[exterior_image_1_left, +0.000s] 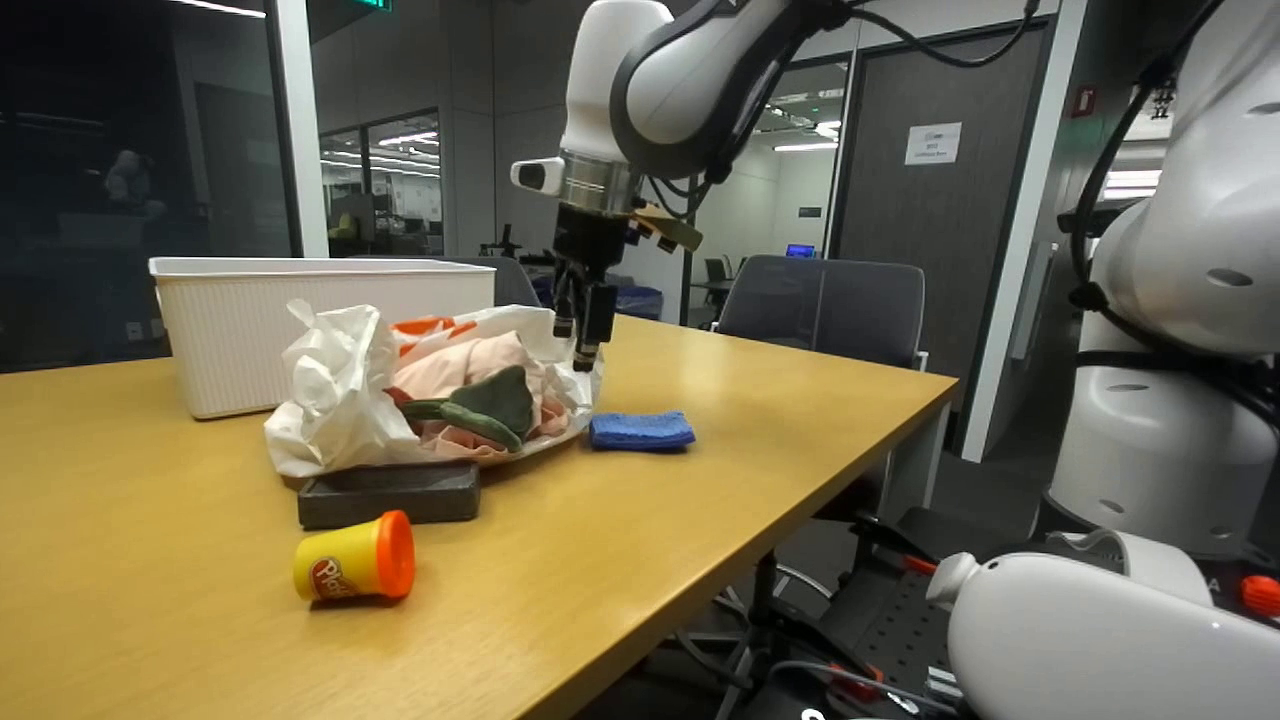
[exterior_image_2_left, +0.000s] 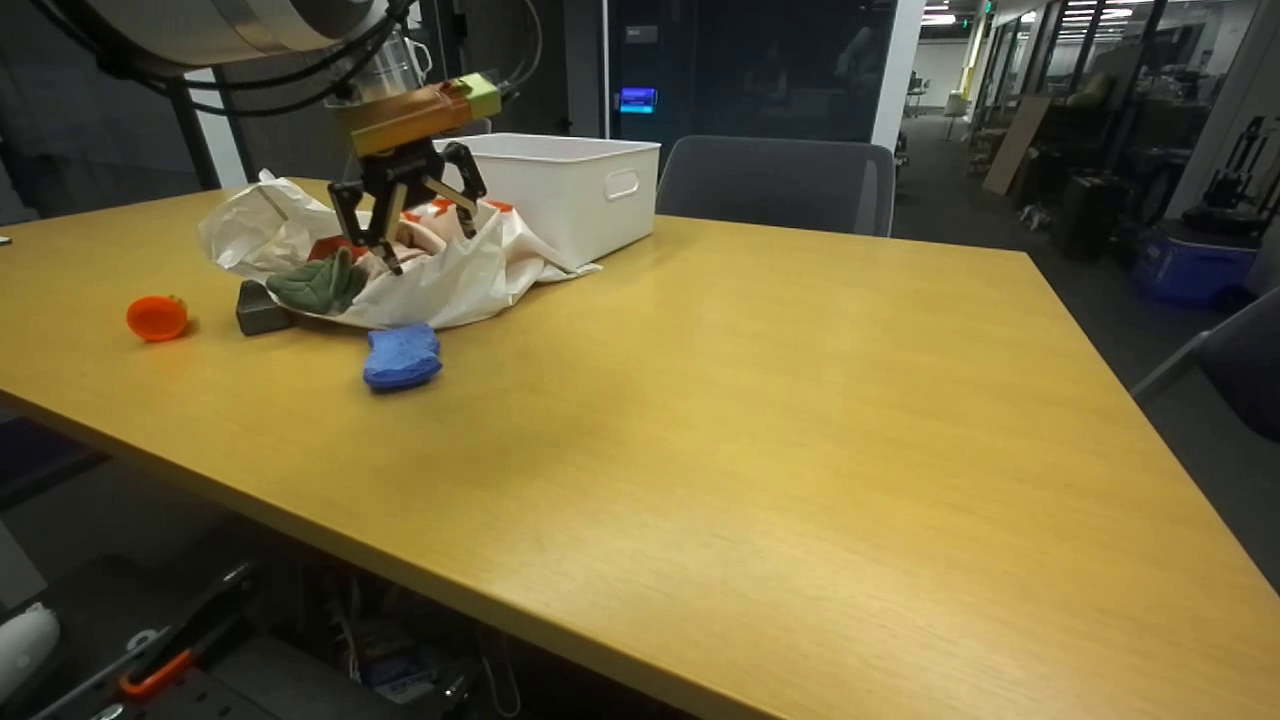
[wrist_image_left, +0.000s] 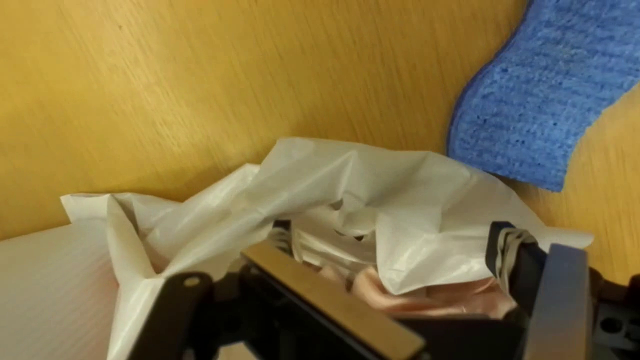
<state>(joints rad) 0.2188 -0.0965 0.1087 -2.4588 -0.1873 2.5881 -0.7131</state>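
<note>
My gripper (wrist_image_left: 391, 227) stands open just over a crumpled white plastic bag (wrist_image_left: 425, 200), fingers wide apart. In the wrist view the bag's rim and a pink cloth (wrist_image_left: 440, 297) show in the gap between the fingertips; nothing is gripped. Whether a fingertip touches the bag, I cannot tell. Both exterior views have the gripper (exterior_image_2_left: 432, 250) pointing down at the bag (exterior_image_1_left: 340, 400). A dark green soft piece (exterior_image_1_left: 495, 405) lies on the pink cloth at the bag's mouth. Beside the bag rests a blue sponge (exterior_image_1_left: 642, 432), seen close by in the wrist view (wrist_image_left: 545, 100).
Behind the bag is a white ribbed bin (exterior_image_1_left: 230, 340). In front of it sit a dark grey tray-like block (exterior_image_1_left: 390, 497) and a yellow tub (exterior_image_1_left: 340, 562) with an orange lid, lying on its side. The wooden table (exterior_image_2_left: 800, 420) has chairs (exterior_image_2_left: 775, 185) around it.
</note>
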